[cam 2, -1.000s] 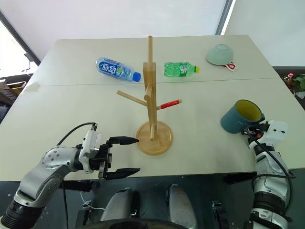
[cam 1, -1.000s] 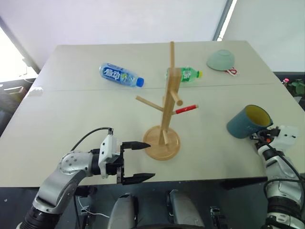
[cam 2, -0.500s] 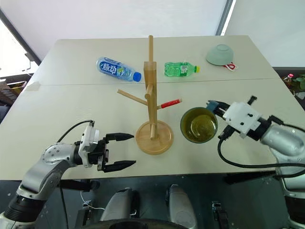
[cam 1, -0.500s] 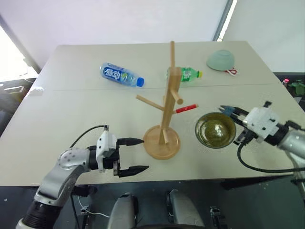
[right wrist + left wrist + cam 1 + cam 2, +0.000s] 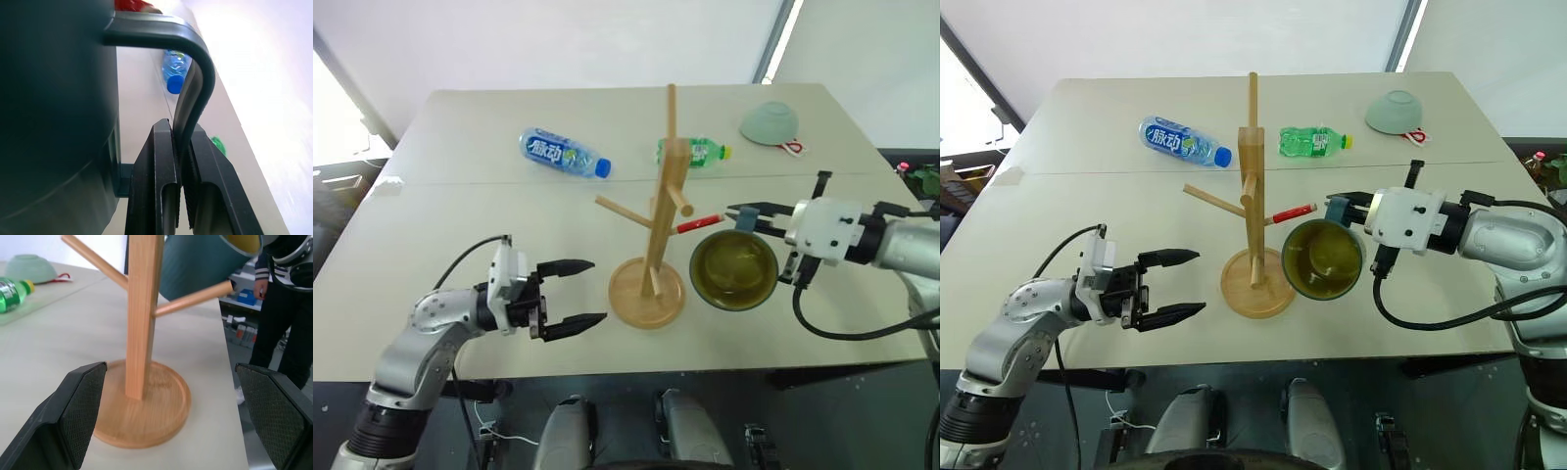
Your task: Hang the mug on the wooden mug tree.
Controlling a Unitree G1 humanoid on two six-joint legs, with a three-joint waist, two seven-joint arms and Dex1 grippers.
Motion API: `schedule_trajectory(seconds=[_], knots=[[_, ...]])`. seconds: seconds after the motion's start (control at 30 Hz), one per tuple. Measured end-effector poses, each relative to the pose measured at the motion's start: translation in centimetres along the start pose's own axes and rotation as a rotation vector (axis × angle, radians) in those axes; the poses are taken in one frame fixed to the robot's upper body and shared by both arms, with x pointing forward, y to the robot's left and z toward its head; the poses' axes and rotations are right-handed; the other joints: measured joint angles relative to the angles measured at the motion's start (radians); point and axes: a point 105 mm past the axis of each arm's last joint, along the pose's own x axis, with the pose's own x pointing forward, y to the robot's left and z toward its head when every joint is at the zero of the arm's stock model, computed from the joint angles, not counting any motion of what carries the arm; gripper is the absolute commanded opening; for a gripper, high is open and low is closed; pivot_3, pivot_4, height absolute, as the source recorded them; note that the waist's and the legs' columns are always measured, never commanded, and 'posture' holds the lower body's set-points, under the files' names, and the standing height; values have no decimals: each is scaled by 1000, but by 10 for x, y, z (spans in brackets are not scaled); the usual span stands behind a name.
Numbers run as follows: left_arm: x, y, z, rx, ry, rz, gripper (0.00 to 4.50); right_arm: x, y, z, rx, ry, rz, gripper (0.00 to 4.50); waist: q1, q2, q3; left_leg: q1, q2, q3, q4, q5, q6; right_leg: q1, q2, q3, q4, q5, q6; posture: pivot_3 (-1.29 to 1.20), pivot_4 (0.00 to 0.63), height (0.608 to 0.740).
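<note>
The slate-blue mug [image 5: 734, 270] hangs in the air just right of the wooden mug tree [image 5: 659, 215], its yellow-green inside turned up toward the head camera. My right gripper [image 5: 747, 215] is shut on its loop handle [image 5: 194, 73], and both fingers [image 5: 159, 166] pinch the loop from either side. The mug's body [image 5: 195, 264] sits close in front of the tree's right-hand peg [image 5: 193, 298]; I cannot tell whether they touch. My left gripper [image 5: 597, 290] stands open and empty just left of the tree's round base [image 5: 647, 293].
A blue bottle [image 5: 563, 155] and a green bottle [image 5: 698, 152] lie behind the tree. The tree's peg near the mug is wrapped in red. An upturned pale green bowl [image 5: 769, 121] sits far right. A person in dark clothes [image 5: 281, 308] stands past the table's right edge.
My right arm swung the mug left and up from the table's right edge to beside the tree, rolling its opening upward. The left gripper drew slightly away from the base.
</note>
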Motion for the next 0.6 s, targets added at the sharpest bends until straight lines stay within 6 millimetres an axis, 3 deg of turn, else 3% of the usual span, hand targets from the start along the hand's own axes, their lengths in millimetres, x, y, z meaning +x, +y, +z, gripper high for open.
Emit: schedule_trajectory(seconds=[0.23,0.6], knots=[[4,-5,9,0,-13,-11,4500,7,-6,11,-43,-35,63,23,0,0,0,0,0,0,0,0,0,0,0,0,0,0,0,0,150,740],[11,-5,38,33,-58,-45,4500,18,-9,4,-26,-19,134,23,0,0,0,0,0,0,0,0,0,0,0,0,0,0,0,0,150,740]])
